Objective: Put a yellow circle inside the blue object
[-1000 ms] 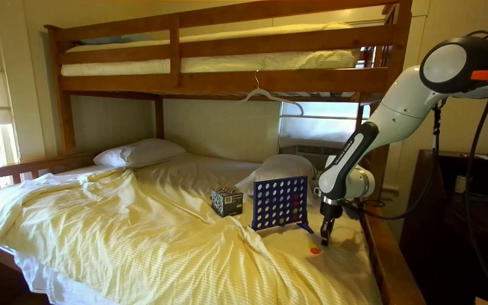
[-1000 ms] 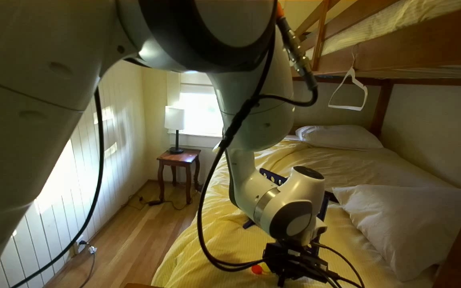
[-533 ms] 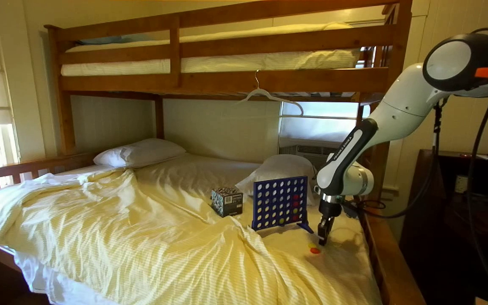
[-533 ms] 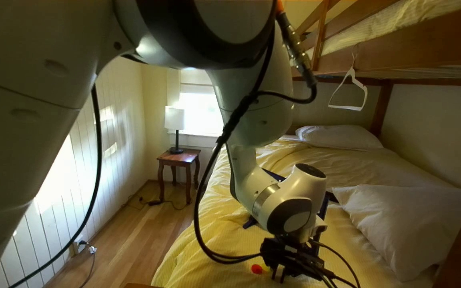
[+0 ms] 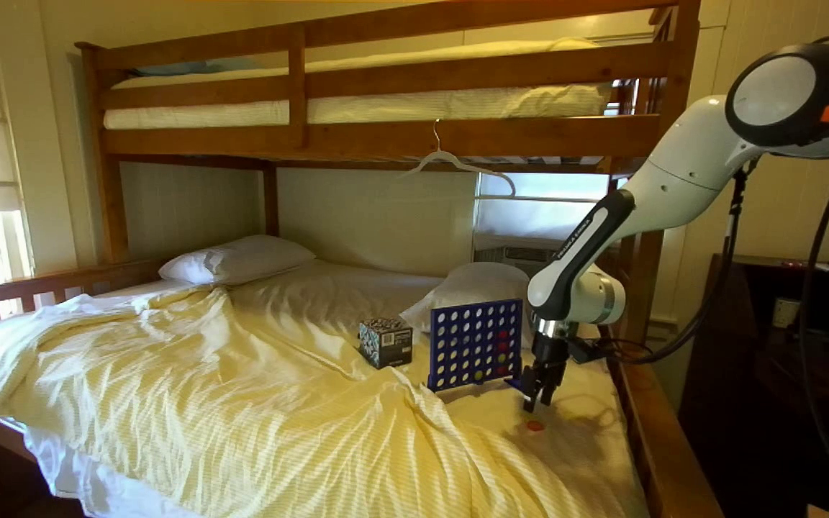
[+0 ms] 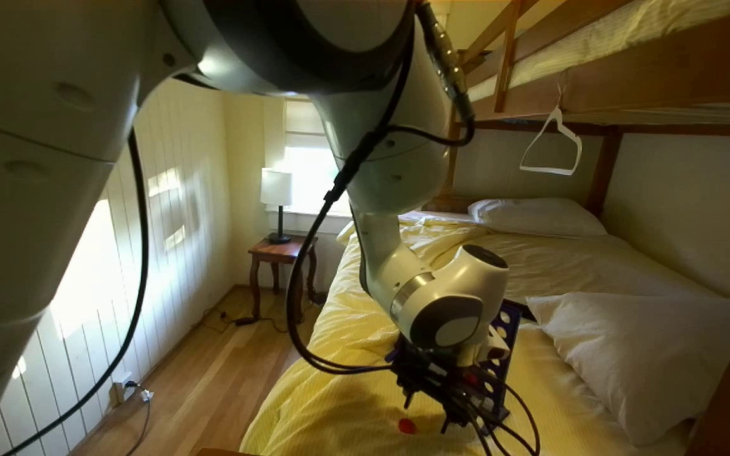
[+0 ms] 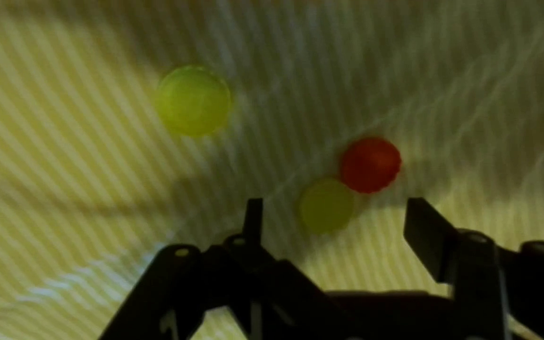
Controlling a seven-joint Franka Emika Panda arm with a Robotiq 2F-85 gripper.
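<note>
Lying near the parted fingers [image 7: 428, 241], two yellow discs [image 7: 194, 101] show clearly only in the wrist view.

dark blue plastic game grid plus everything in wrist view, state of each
Dark blue plastic game grid: standing upright, mostly unfilled
Black fingers: spread open, empty
Striped yellow fabric sheet: creased, partly shadowed
Dull yellow round disc: loose on the sheet
Red round disc: loose, against the dull yellow one
Bright yellow round disc: loose, apart
</note>
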